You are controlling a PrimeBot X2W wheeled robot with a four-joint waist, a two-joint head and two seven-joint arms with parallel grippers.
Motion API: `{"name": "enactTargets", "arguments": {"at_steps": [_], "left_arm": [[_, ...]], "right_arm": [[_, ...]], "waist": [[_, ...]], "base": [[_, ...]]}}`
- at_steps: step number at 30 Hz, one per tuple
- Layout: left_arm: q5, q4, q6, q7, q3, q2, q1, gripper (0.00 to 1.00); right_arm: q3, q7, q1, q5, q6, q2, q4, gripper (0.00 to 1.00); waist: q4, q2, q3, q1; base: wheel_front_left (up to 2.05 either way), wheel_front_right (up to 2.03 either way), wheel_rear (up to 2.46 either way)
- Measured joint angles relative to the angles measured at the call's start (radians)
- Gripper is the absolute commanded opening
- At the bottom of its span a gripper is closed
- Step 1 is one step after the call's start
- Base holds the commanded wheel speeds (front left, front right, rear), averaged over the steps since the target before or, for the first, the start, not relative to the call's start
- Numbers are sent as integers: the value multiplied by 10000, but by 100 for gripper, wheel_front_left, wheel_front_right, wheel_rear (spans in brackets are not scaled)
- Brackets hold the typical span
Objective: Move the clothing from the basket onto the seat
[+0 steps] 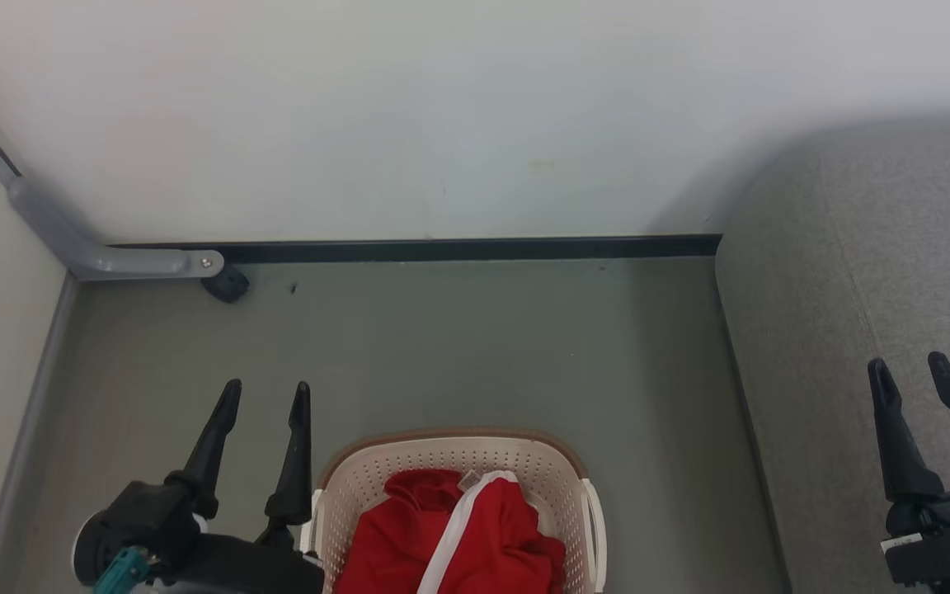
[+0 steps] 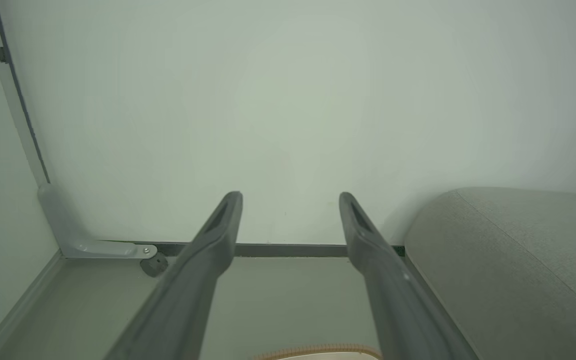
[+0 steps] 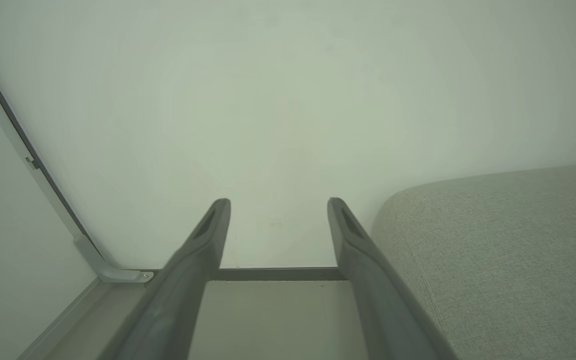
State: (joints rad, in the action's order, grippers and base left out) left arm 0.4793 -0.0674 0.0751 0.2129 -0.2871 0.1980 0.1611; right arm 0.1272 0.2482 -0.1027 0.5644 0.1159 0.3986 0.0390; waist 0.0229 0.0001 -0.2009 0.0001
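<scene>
The cream perforated basket [image 1: 409,462] with its brown rim sits on the floor at the bottom centre of the head view; its rim [image 2: 318,348] peeks into the left wrist view. Inside lies red clothing [image 1: 491,536] with a white stripe. The grey seat [image 1: 854,330] fills the right side and appears in both wrist views [image 2: 513,260] [image 3: 508,250]. My left gripper [image 1: 266,396] hangs open just left of the basket, nothing between its fingers [image 2: 218,235]. My right gripper [image 1: 908,367] is open over the seat, also empty [image 3: 279,205].
A pale wall [image 1: 442,107] with a dark skirting strip [image 1: 458,247] closes the back. A grey metal bracket [image 1: 112,256] with a dark foot [image 1: 226,285] stands in the left corner. Grey floor [image 1: 483,346] lies between basket and wall.
</scene>
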Motion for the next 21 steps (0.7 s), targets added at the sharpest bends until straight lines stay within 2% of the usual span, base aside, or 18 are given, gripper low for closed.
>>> {"name": "enactTargets", "arguments": {"at_steps": [21], "left_arm": [[-163,-1576,-236,-721,-851,-700,1866,100]], "right_arm": [[-119,10,-1320,263,73,36,-109,100]], "waist": [[363,1,-2032,0]], "base": [[0,0,0]]}}
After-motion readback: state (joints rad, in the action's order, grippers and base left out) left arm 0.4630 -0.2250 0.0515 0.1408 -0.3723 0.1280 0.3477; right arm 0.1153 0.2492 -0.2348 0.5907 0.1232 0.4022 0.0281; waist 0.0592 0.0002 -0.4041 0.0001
